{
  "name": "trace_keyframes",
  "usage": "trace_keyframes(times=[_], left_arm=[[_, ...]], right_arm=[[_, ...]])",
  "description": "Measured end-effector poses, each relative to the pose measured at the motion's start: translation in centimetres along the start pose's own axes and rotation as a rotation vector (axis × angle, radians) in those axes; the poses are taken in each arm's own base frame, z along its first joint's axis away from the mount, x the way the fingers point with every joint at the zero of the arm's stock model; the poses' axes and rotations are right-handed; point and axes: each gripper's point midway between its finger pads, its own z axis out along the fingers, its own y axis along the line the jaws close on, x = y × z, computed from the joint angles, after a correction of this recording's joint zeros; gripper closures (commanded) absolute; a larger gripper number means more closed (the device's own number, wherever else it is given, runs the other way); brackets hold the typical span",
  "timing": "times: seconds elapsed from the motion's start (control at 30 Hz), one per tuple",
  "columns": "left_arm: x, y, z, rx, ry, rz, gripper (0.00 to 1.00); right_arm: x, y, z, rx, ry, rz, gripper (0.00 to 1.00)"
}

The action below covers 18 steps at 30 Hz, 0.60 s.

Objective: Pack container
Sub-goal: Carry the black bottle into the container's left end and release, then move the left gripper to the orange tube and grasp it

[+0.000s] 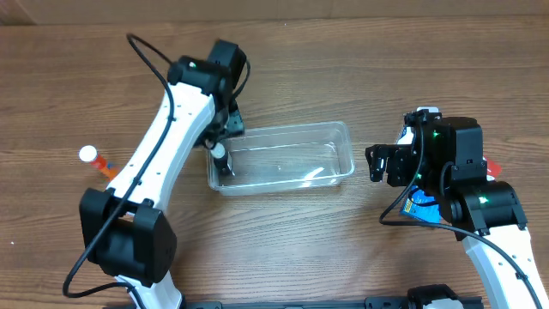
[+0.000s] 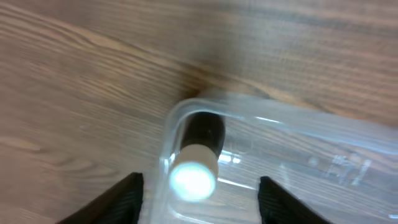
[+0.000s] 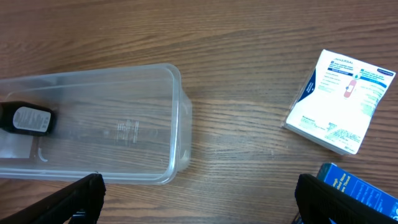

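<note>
The clear plastic container (image 1: 292, 129) lies in the middle of the table. A dark bottle with a white cap (image 1: 224, 163) rests in its left-end corner. My left gripper (image 1: 220, 144) hangs open just above that corner. In the left wrist view the white-capped bottle (image 2: 196, 177) points its cap up between the wide-apart fingers (image 2: 199, 208), inside the container's rim (image 2: 298, 115). My right gripper (image 1: 377, 163) is open and empty to the right of the container. The right wrist view shows the container (image 3: 177, 81), the dark bottle (image 3: 28, 118) and my open fingers (image 3: 202, 205).
A small white-capped bottle with an orange body (image 1: 93, 157) lies at the far left. A white box (image 3: 341, 102) and a blue box (image 3: 354, 193) lie on the right, near my right arm; the blue box also shows overhead (image 1: 420, 209).
</note>
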Motion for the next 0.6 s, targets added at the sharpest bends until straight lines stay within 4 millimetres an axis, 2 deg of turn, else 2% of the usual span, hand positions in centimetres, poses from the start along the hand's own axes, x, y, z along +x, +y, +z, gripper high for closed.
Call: trace_keyframes(times=[0.1,0.13,0.2,0.23,0.27,0.3,0.4,0.43,0.6], left_arm=[[-1.3,0.7,-3.2,0.005,-0.062,-0.002,0.06],[-1.5,1.4,-4.1,0.005,-0.074,-0.013,0.05],[-1.7,4.3,-6.1,-0.002,-0.091,-0.07,0.01],[-1.7,4.7,-6.2,-0.003,-0.092,-0.078,0.0],[-2.1,7.9,-7.7,-0.014,-0.11,-0.154,0.0],[-2.1,9.9,-8.3,-0.023,-0.114,-0.2,0.0],[-2.7,16.3,-9.3,-0.053,-0.13,-0.357,0.0],[-2.9,19.2,-9.2,-0.069,-0.125,-0.424,0.0],[-3.2,24.0,-8.1,-0.059,-0.104,-0.531,0.0]], right_arm=[[0.0,0.0,0.0,0.0,0.0,0.0,0.0],[0.0,0.0,0.0,0.0,0.0,0.0,0.0],[0.0,0.0,0.0,0.0,0.0,0.0,0.0],[0.0,0.0,0.0,0.0,0.0,0.0,0.0],[0.0,0.0,0.0,0.0,0.0,0.0,0.0],[0.0,0.0,0.0,0.0,0.0,0.0,0.0],[0.0,0.0,0.0,0.0,0.0,0.0,0.0],[0.0,0.0,0.0,-0.001,0.0,0.0,0.0],[0.0,0.0,0.0,0.0,0.0,0.0,0.0]])
